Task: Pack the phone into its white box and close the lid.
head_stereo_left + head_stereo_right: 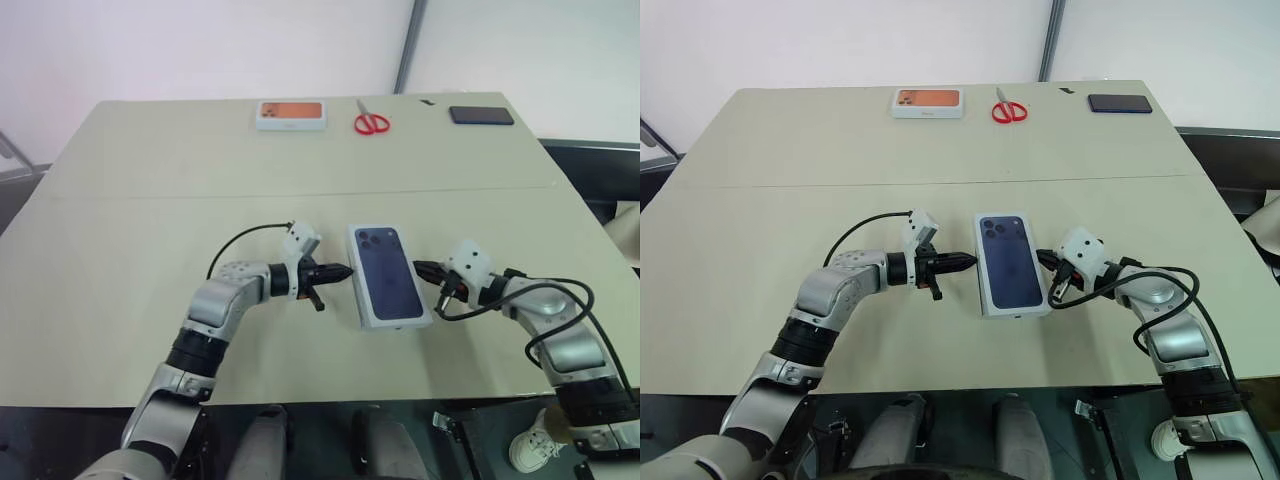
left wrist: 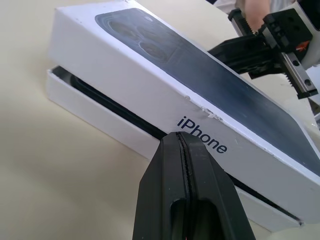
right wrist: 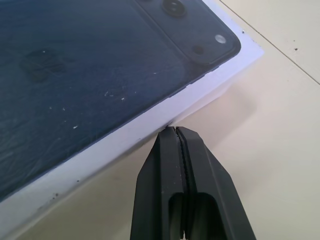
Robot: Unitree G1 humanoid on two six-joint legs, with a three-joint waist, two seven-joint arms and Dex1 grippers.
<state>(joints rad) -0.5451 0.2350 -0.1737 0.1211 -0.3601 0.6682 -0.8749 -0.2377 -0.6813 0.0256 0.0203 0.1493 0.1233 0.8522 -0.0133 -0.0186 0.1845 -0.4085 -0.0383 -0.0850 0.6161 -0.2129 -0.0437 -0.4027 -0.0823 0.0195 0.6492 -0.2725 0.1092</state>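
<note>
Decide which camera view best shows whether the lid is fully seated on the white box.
The left wrist view: the lid sits tilted, with a dark gap above the white box. The head views show the lid's printed top, but the box's sides only small; the right wrist view shows its top and one side.

Phone (image 2: 107, 107) mostly hidden under lid (image 2: 165, 85), just a dark sliver in the gap above box (image 2: 100, 112); lid's far end cut off.

Beige table (image 1: 150, 220): white box (image 2: 100, 117), orange-printed box (image 1: 291, 115), red scissors (image 1: 371, 122), black slab (image 1: 481, 115).
</note>
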